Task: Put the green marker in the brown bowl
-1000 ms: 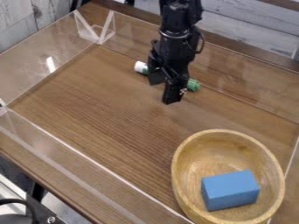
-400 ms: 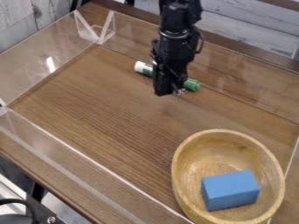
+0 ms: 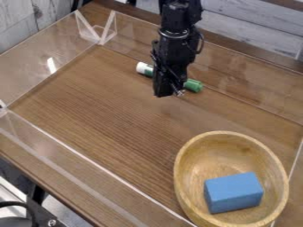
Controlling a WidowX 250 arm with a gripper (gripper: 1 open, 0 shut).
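The green marker [image 3: 190,86] lies flat on the wooden table, its white barrel end [image 3: 142,67] sticking out to the left of the arm and its green cap to the right. My gripper [image 3: 169,89] points straight down over the marker's middle, its black fingers shut on the marker, which still rests on the table. The brown bowl [image 3: 193,162] sits at the near right, well apart from the gripper, with a blue block [image 3: 232,191] inside it.
Clear acrylic walls [image 3: 35,58] fence the table on the left, back and front. A clear folded stand [image 3: 95,28] sits at the back left corner. Bare wood lies between the marker and the bowl.
The gripper's fingers have closed from wide open onto the marker. The arm has moved a little and the marker has not shifted.
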